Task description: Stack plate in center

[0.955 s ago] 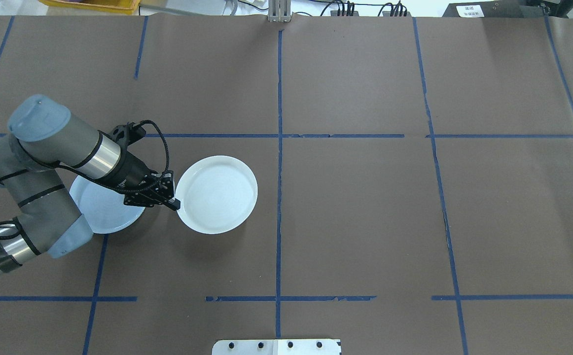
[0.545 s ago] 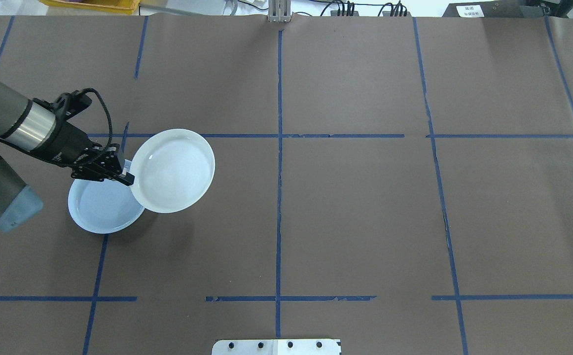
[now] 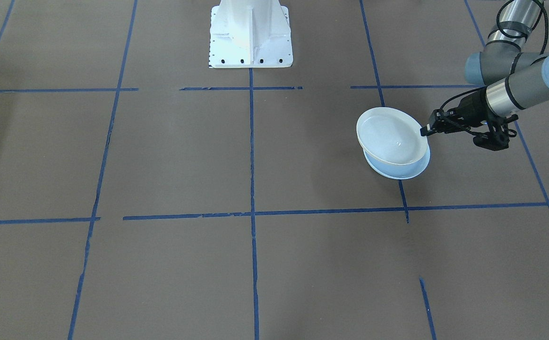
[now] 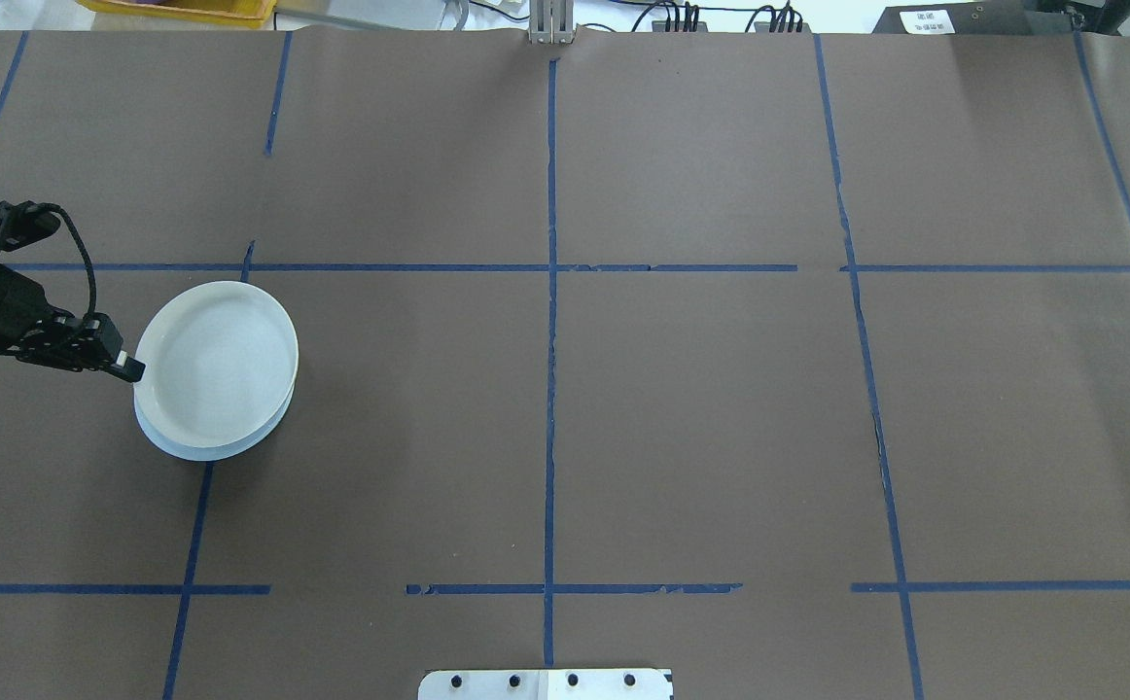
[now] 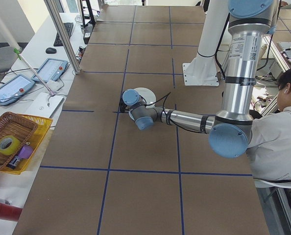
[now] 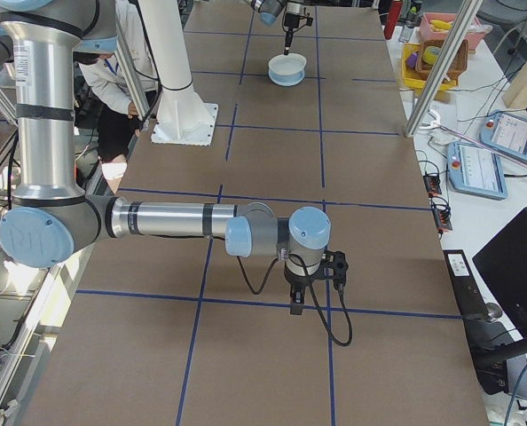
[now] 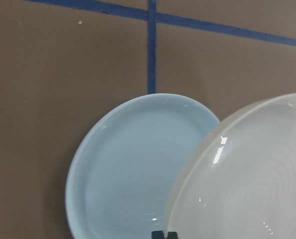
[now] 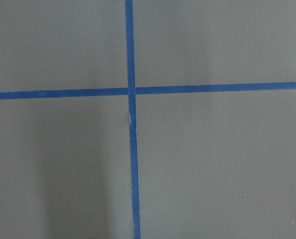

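The white plate (image 4: pixel 218 365), gripped at its rim by the left end effector (image 4: pixel 127 368), sits over the pale-blue plate (image 4: pixel 164 438), blocking access from above. The brown table (image 4: pixel 721 408) beyond the plates lies open. The robot base (image 3: pixel 250 35) stands well apart.

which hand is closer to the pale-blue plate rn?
Left. The left hand grips the white plate's rim directly above the pale-blue plate. The right hand hangs over bare table at the far end.
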You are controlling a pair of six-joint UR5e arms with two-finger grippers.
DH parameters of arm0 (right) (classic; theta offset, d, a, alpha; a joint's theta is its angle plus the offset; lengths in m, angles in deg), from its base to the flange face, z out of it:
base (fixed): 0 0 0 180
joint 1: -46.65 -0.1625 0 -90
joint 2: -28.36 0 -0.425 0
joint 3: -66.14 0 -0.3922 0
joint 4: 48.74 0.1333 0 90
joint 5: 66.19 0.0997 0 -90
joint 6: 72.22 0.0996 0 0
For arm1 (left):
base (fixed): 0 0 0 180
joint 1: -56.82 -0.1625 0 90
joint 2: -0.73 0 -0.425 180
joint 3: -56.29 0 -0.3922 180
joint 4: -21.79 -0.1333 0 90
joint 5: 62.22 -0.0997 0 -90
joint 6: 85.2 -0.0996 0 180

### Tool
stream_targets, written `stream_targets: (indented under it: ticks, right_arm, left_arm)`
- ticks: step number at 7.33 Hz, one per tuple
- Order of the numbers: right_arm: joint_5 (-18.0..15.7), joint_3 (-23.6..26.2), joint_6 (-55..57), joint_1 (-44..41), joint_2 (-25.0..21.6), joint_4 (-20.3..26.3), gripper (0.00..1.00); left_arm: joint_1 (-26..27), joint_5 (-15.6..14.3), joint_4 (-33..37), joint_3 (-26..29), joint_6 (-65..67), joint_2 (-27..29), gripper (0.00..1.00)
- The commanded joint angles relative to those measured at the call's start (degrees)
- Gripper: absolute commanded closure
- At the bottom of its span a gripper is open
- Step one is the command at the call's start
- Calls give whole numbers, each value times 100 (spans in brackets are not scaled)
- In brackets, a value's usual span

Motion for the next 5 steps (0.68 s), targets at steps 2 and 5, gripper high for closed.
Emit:
stream_targets:
  ticks: [2,5]
  right_arm:
    - [3,0,-9,0,0,-2,0]
    - [3,0,-9,0,0,-2,0]
  left_arm:
    - [-27,0,23,379,-121,-72,100]
    - [-27,-87,-4,414,-104,-37,1]
